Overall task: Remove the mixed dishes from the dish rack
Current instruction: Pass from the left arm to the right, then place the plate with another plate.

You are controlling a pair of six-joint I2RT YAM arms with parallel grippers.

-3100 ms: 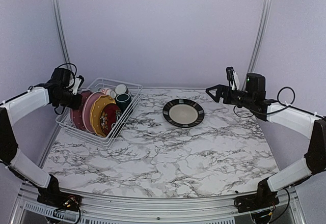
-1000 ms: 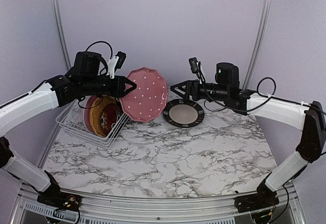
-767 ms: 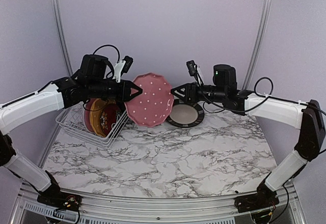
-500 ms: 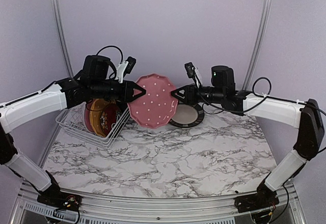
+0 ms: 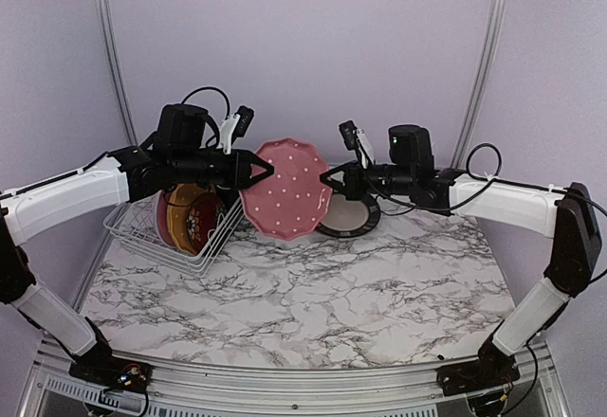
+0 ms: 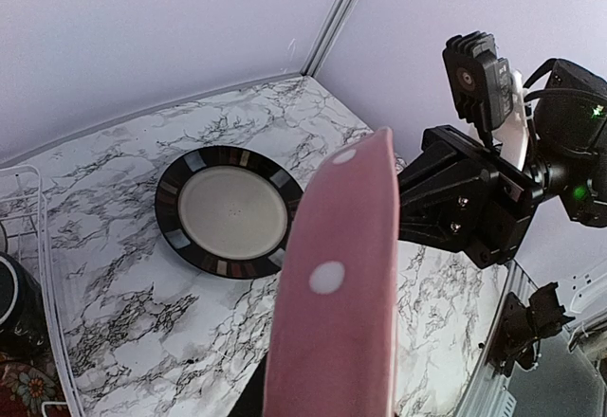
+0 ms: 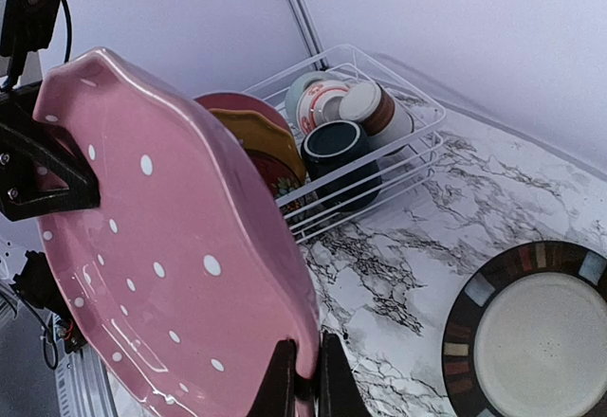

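A pink plate with white dots (image 5: 285,190) hangs upright in the air above the table, between the dish rack (image 5: 142,244) and a black-rimmed plate (image 5: 358,218). My left gripper (image 5: 248,169) is shut on its left rim. My right gripper (image 5: 327,178) is shut on its right rim; in the right wrist view the two fingers (image 7: 305,371) pinch the pink plate's (image 7: 161,246) edge. The rack (image 7: 403,95) holds an orange-yellow plate (image 7: 261,133), a dark red floral plate (image 7: 285,185), a teal mug (image 7: 341,147) and pale cups (image 7: 327,99). In the left wrist view the pink plate (image 6: 332,303) hides my left fingers.
The black-rimmed plate with a cream centre (image 6: 232,210) lies flat on the marble table (image 5: 313,294) at the back, partly behind the pink plate. Metal frame posts (image 5: 104,38) rise at the back corners. Both arms meet over the table's back half.
The left arm carried the pink plate up from the rack and to the right. The right arm reached left, and its open jaws shut on the plate's right rim.
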